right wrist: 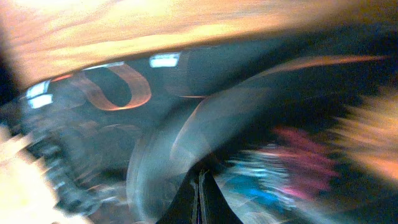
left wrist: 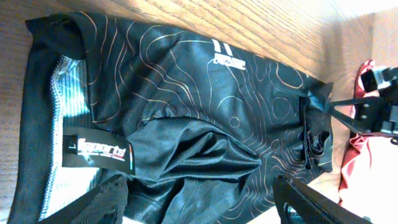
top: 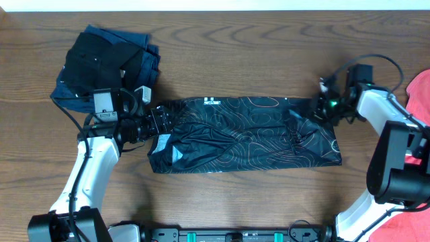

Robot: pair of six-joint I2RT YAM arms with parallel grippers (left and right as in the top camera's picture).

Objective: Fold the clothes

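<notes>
The black sports shirt (top: 248, 134) with thin orange-white contour lines lies in a long band across the middle of the table. My left gripper (top: 159, 128) is at its left end. In the left wrist view its fingers (left wrist: 205, 211) are spread wide over the shirt (left wrist: 186, 93), holding nothing. A label (left wrist: 99, 152) shows at the collar. My right gripper (top: 317, 107) is at the shirt's upper right corner. In the blurred right wrist view its fingers (right wrist: 200, 186) are pressed together on the dark cloth (right wrist: 249, 93). It also shows in the left wrist view (left wrist: 314, 106), where the cloth bunches at its tips.
A pile of navy and black garments (top: 107, 60) lies at the back left, close to my left arm. Coral-red cloth lies at the right edge (top: 420, 84) and front right (top: 410, 215). It also shows in the left wrist view (left wrist: 357, 155).
</notes>
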